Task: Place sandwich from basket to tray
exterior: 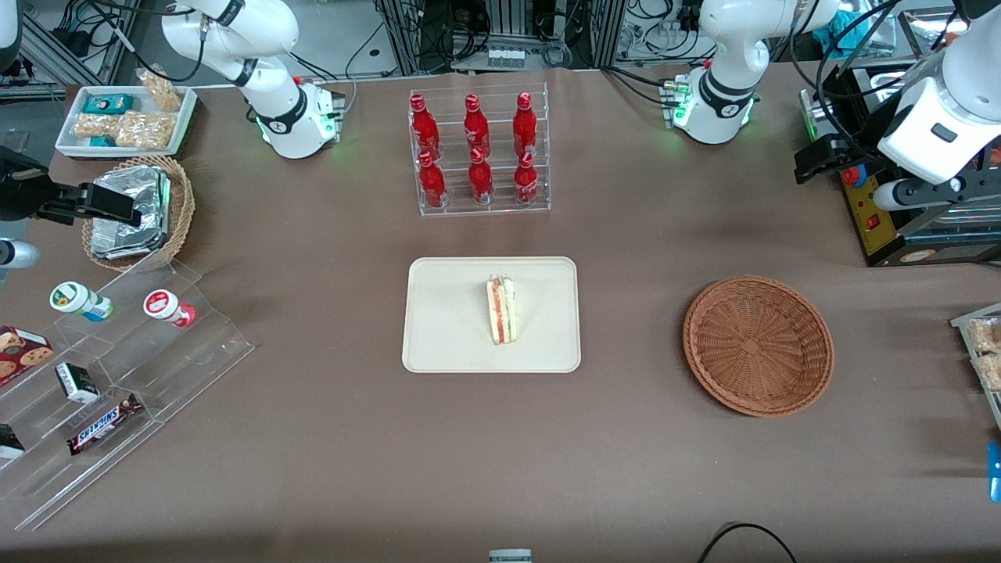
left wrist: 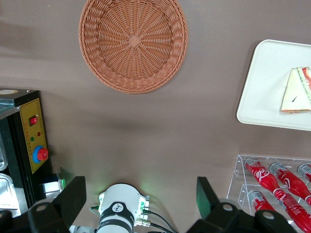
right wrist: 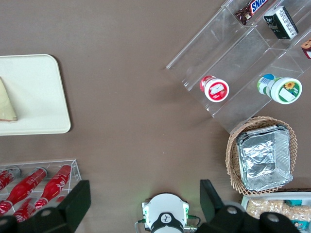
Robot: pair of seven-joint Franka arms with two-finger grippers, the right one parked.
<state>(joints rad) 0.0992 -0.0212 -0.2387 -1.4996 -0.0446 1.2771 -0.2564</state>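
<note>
The sandwich [exterior: 501,310] lies on the cream tray [exterior: 446,328] at the middle of the table, its red and green filling edge showing. It also shows on the tray [left wrist: 265,82] in the left wrist view [left wrist: 296,92], and at the edge of the right wrist view [right wrist: 6,104]. The reddish-brown basket [exterior: 758,345] stands empty beside the tray, toward the working arm's end; it also shows in the left wrist view [left wrist: 133,43]. My left gripper [exterior: 813,160] is raised high above the table, farther from the front camera than the basket. It is open and empty [left wrist: 140,190].
A clear rack of red bottles [exterior: 478,152] stands farther from the front camera than the tray. A black and yellow control box [exterior: 884,219] sits near the working arm. A tan basket of foil packets [exterior: 137,211], a snack tray [exterior: 125,117] and a clear stepped shelf [exterior: 117,352] lie toward the parked arm's end.
</note>
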